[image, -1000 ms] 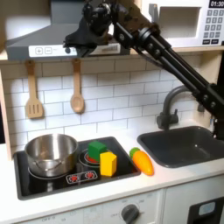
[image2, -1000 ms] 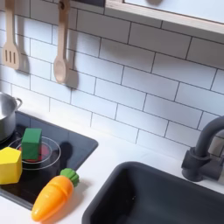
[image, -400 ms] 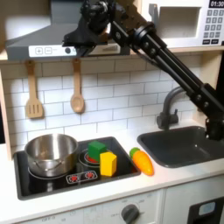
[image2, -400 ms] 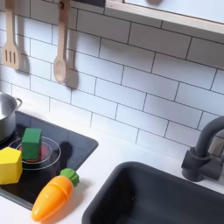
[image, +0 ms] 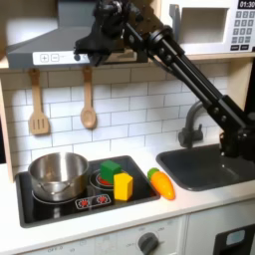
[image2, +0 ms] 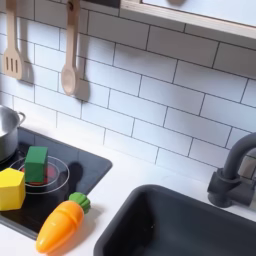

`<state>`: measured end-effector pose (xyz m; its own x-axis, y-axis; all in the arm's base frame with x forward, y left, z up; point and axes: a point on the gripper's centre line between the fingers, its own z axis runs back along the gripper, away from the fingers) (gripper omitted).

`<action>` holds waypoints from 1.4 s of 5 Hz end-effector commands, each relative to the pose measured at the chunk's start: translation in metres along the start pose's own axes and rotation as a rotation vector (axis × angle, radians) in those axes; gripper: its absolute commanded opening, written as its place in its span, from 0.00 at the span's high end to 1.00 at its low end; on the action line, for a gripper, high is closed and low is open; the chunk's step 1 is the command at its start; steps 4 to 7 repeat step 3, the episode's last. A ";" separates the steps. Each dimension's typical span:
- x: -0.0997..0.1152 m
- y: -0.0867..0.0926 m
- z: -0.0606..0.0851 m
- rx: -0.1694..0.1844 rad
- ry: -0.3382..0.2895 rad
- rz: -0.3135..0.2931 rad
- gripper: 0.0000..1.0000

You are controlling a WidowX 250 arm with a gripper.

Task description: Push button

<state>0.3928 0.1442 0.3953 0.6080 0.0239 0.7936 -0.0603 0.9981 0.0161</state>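
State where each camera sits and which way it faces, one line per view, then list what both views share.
First exterior view: in front of the toy kitchen, facing the tiled wall; takes in the stove, sink, microwave and the arm reaching up to the hood, gripper at the button strip.
Second exterior view: close and low over the counter, angled across toward the faucet; none of the robot's body.
Shared: carrot, yellow block, green block, pot, hanging spoon.

Toy kitchen: stove (image: 60, 204), sink (image: 214, 164), microwave (image: 214, 25), tiled wall (image2: 150, 90).
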 end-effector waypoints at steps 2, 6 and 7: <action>-0.002 0.002 -0.008 0.010 0.047 -0.007 1.00; -0.002 0.005 -0.007 0.035 0.055 -0.020 1.00; -0.002 0.005 -0.007 0.035 0.055 -0.020 1.00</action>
